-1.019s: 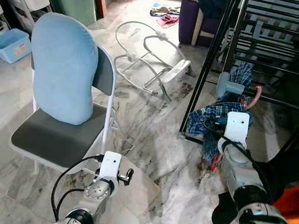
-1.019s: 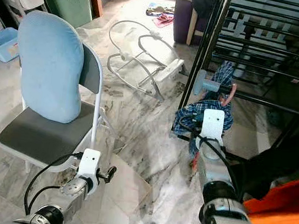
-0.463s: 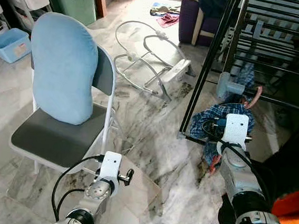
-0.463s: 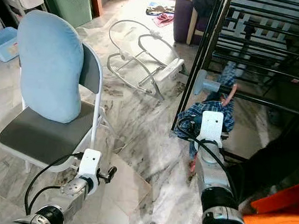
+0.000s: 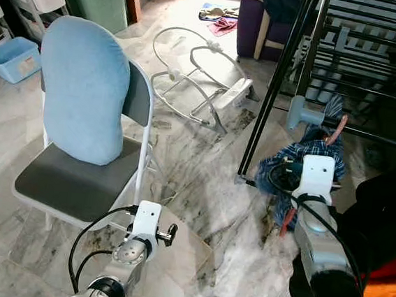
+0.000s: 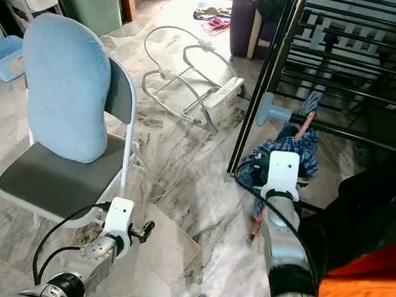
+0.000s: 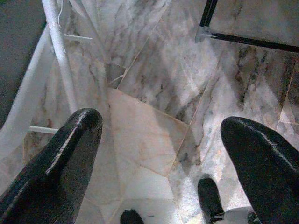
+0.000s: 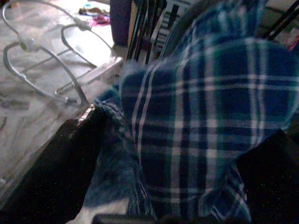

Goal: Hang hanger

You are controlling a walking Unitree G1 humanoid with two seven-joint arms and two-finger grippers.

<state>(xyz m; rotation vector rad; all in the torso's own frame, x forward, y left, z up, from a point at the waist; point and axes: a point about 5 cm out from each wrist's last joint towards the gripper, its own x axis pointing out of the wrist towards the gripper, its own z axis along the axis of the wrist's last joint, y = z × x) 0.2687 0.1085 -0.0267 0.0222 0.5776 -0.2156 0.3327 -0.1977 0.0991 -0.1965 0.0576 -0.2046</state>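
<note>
At the right of the frame, the right gripper [image 8: 177,140] is open at a blue plaid shirt [image 5: 302,155] on a pink hanger [image 5: 337,130] (only its hook and one tip peek out), hanging from the black drying rack [image 5: 347,57]. At lower left, the left gripper [image 7: 163,154] hangs spread apart over the marble floor [image 5: 201,184], near the blue-cushioned chair [image 5: 82,109].

A gray chair [image 5: 75,186] with a blue cushion [image 5: 83,88] stands at the left, and a white wire frame [image 5: 191,77] lies on the marble floor [image 5: 201,184] behind it.
</note>
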